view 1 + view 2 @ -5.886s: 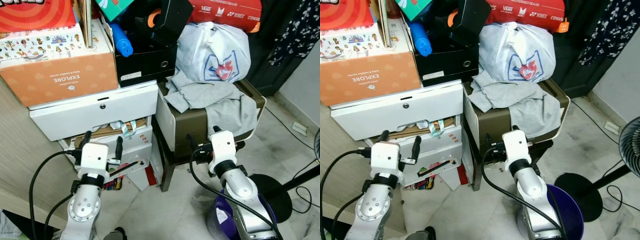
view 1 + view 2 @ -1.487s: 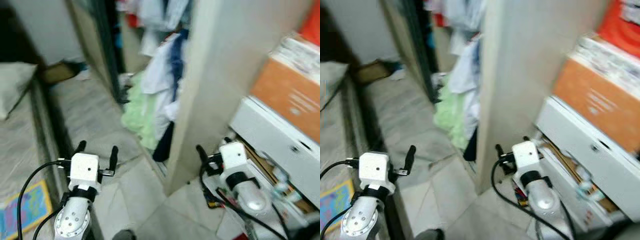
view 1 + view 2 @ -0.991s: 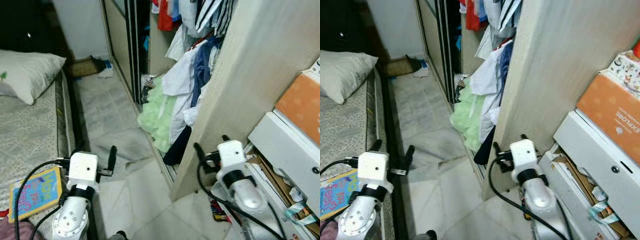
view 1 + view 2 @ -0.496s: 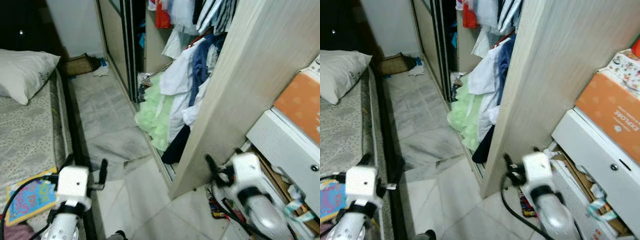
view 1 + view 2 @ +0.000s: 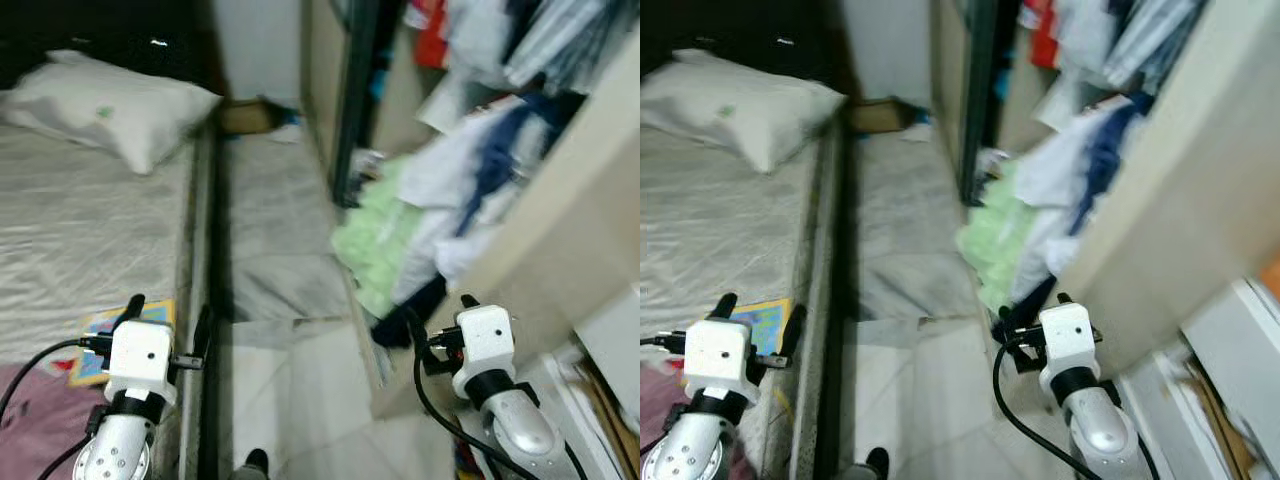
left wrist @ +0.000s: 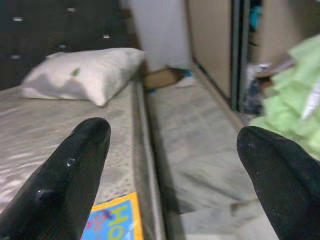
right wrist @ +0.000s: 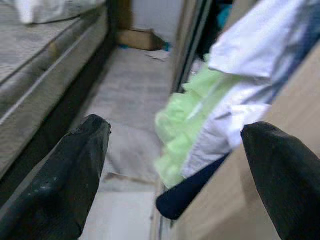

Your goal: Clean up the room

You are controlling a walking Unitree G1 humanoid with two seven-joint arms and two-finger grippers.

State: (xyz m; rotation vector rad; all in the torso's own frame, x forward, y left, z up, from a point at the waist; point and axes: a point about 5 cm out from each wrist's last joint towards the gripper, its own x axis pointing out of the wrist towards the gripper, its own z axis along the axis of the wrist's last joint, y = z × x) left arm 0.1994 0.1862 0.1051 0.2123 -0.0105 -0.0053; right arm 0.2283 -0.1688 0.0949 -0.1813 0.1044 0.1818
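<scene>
A strip of floor (image 5: 270, 225) runs ahead of me between the bed (image 5: 90, 230) at my left and clothes (image 5: 420, 215) spilling from the wardrobe (image 5: 560, 250) at my right.

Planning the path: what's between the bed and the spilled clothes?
A strip of grey floor, mostly bare; a cardboard box sits at its far end. Seen in both eye views, with the bed left and clothes right.

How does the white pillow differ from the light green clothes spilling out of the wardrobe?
The white pillow lies up on the bed, to the robot's left; the light green clothes sit low at the open wardrobe, to its right. The pillow is one plump, smooth piece, while the green clothes are a crumpled heap mixed with white and dark blue garments. Both are soft fabric things, and neither is touched by a claw.
</scene>
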